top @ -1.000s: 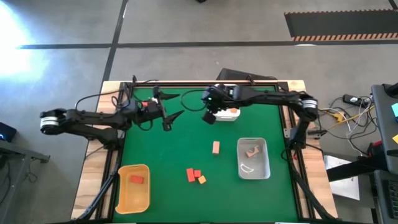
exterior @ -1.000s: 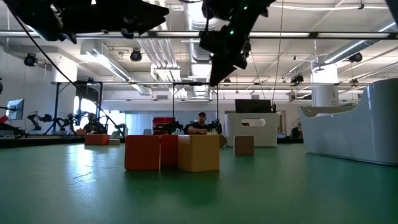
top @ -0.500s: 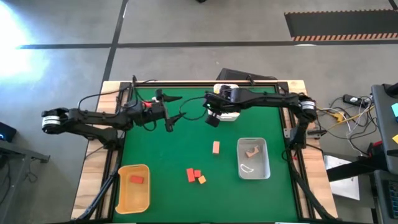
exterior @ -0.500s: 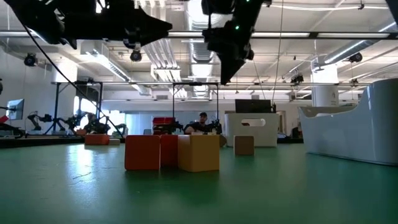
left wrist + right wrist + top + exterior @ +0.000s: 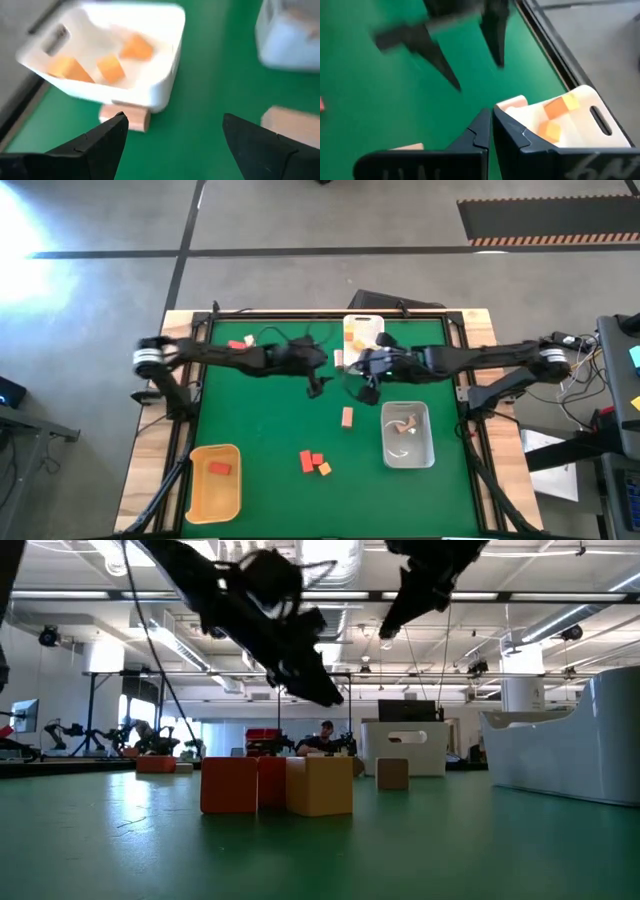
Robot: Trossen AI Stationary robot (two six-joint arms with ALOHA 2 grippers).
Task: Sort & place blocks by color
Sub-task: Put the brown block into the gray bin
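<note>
Your left pincer (image 5: 316, 385) hangs released above the green table (image 5: 260, 430), empty, near the white tray (image 5: 362, 328) of orange-yellow blocks (image 5: 110, 67). Your right pincer (image 5: 367, 392) is clenched, empty, beside it. A tan block (image 5: 347, 416) lies mid-table; red blocks (image 5: 311, 461) and an orange block (image 5: 324, 468) sit nearer front.

I see two red blocks (image 5: 311, 461) and orange one (image 5: 324, 469) touching, near front of counter. Tan bar (image 5: 347, 417) lies alone mid-counter. One red block (image 5: 221, 468) in yellow tray, tan pieces (image 5: 405, 423) in clear tray, three orange blocks (image 5: 110, 67) in white tray, tan block (image 5: 126, 118) just beside it.
</note>
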